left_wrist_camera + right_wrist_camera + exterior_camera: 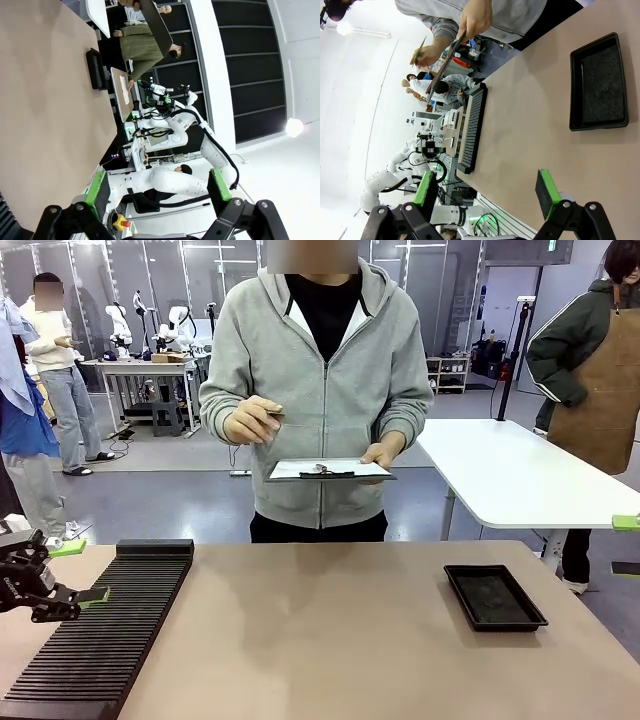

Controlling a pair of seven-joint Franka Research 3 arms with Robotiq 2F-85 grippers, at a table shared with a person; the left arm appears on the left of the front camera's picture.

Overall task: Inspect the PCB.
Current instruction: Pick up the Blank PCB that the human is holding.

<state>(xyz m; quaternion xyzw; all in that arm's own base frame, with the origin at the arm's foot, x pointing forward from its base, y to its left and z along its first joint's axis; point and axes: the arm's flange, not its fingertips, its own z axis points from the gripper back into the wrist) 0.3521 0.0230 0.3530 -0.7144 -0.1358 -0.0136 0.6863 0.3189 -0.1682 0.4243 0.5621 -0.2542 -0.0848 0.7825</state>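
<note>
Across the table, a person held the PCB (274,414) over a clipboard (330,470), seemingly checking it.
Left gripper (156,185) and right gripper (486,190) hung open, empty.

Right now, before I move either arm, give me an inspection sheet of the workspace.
Surface: tan table, no spills seen.
Job's things: circuit board held off the table in the person's hand; clipboard in their other hand.
Clutter: black slotted rack on the robot's left; black tray on its right, nothing seen in it.
Grippers: left gripper open by the rack, fingers empty; right gripper open above the table, fingers empty.
Cables: black cable along the right arm.
Surroundings: white table behind; people farther off.
</note>
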